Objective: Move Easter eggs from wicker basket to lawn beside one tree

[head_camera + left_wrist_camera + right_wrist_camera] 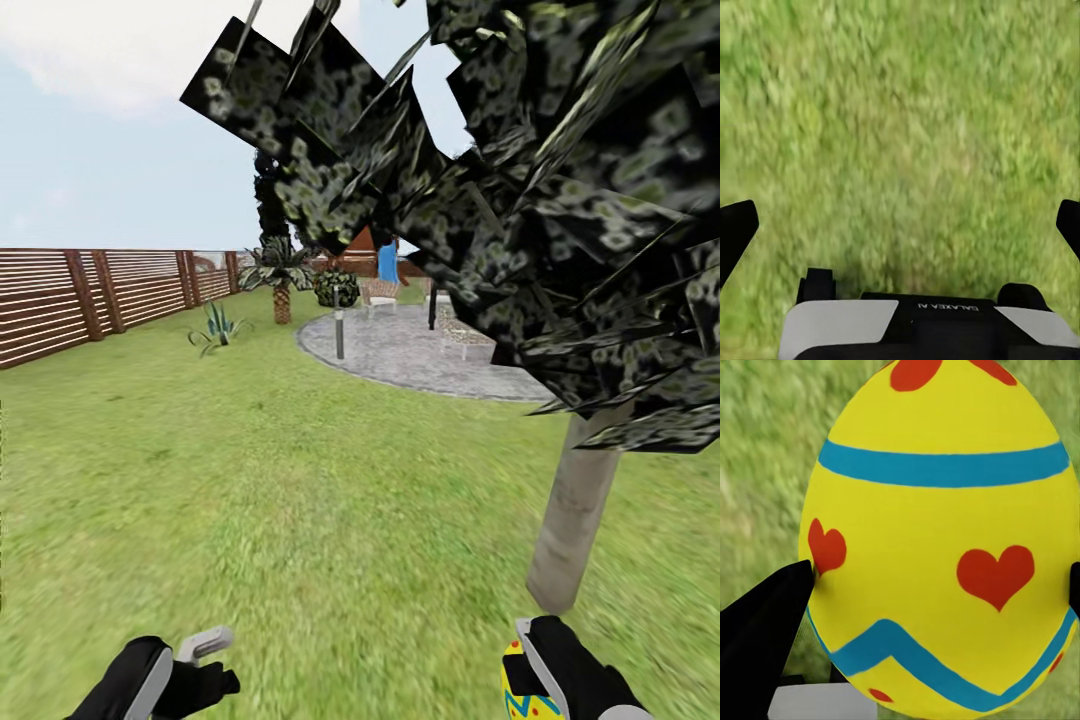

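Note:
An Easter egg (937,540), yellow with blue bands and red hearts, is clamped in my right gripper (939,592), whose black fingers (765,622) press its two sides. In the head view that egg (520,692) and the right gripper (532,668) sit at the bottom right, close to the pale trunk of a tree (580,515) with blocky dark foliage. At the bottom left my left gripper (185,662) hangs over the lawn (300,500). The left wrist view shows it (900,225) open, with only grass between its fingertips. The wicker basket is out of view.
A brown slatted fence (90,300) lines the left side. A grey round patio (420,355) with a lamp post (339,335) and pale chairs lies ahead. A spiky plant (217,328) and a small palm (281,290) stand near it. Open grass stretches left of the trunk.

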